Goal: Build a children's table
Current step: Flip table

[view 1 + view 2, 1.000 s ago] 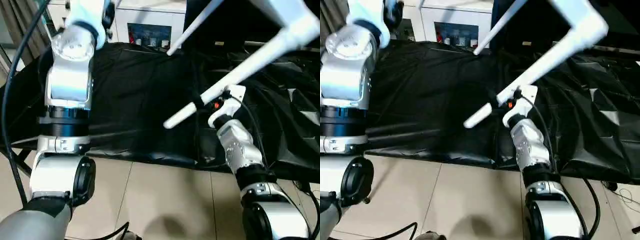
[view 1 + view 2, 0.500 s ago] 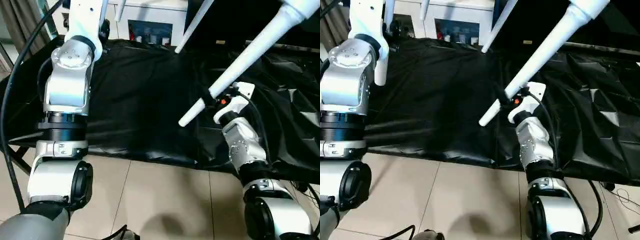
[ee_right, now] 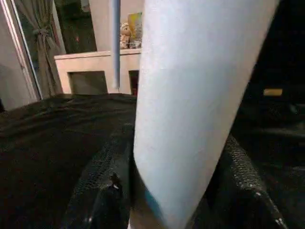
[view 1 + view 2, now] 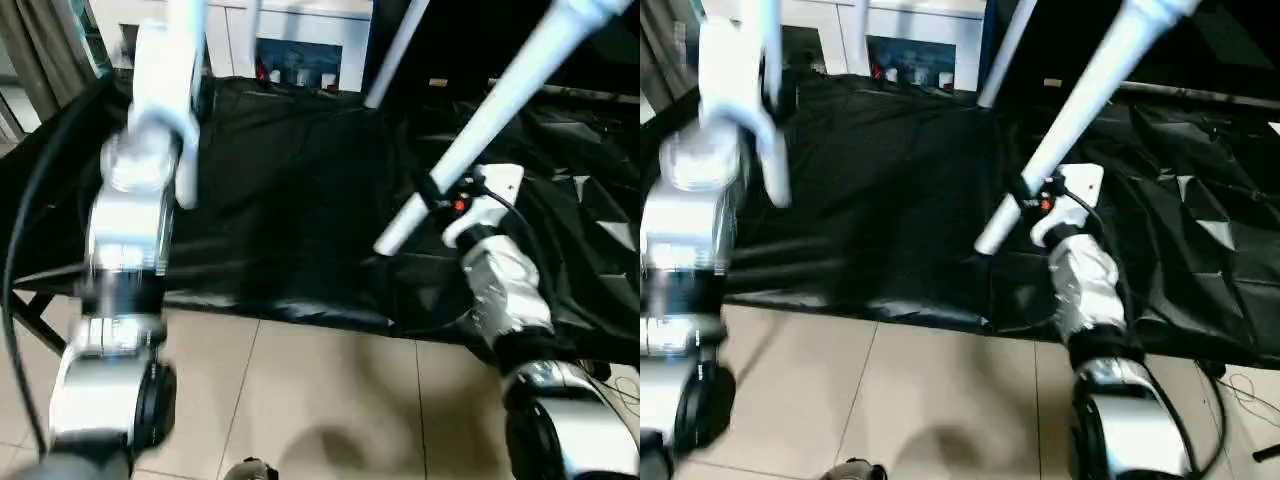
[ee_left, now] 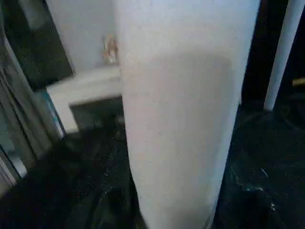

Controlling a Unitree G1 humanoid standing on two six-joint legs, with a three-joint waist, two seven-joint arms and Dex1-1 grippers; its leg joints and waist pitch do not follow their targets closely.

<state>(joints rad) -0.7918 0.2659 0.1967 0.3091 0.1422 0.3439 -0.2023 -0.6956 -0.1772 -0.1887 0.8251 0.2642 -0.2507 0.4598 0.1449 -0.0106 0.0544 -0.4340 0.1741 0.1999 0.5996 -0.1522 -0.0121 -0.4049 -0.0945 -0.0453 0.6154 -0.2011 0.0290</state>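
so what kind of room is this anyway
Likely an indoor lab or demo room: a large black-draped work table, pale tiled floor, a white glass-door cabinet behind, and grey curtains.

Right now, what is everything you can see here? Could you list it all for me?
Table legs: four, white; one held in the left gripper, one slanting up from the right gripper, one hanging by the left arm, one further back near the top edge.
Work table: one, draped in black cloth, across the middle.
Cabinet: one, white with glass doors, behind the work table.
Floor: beige tiles, in front of the work table.
Curtain: one, grey-brown, far left.
Cables: dark, on the floor at far right.
Left arm: silver, on the left.
Right arm: silver, on the right.
Right gripper: jaws shut on the slanting leg.
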